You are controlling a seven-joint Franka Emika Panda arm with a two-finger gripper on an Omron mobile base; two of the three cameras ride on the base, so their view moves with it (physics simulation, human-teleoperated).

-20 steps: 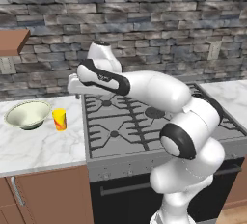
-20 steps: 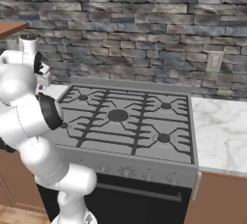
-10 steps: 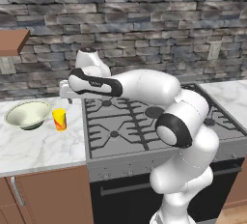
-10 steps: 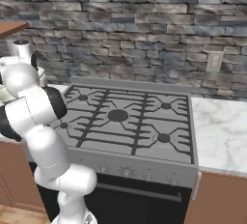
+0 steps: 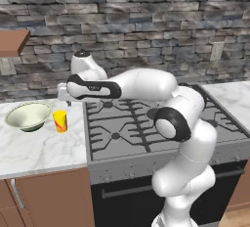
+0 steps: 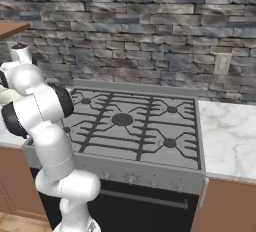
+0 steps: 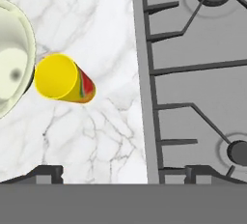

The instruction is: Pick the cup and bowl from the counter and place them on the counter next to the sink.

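Hand view shows the cup standing upright on the white marble bench, just beside the rim of the bowl, so close that the two appear to touch or nearly touch. The gripper hovers above the bench with its jaws spread wide and empty, and the cup sits off to one side of the gap between the fingertips, not between them. In the left base view the cup and the bowl rest on the bench left of the gas stove, with the gripper above and just behind them. The principal risk is misalignment: if the jaws descend from the present offset, one fingertip is likely to land on the cup rim and tip the tumbler over. A second risk arises from the small clearance to the bowl: a fingertip lowered on that side may strike the bowl rim, push the bowl along the bench, or wedge between the two objects. The cup is narrow and light, so an off-centre closure could squeeze it sideways out of the jaws. The sink lies outside these views, so the carry path cannot be assessed.
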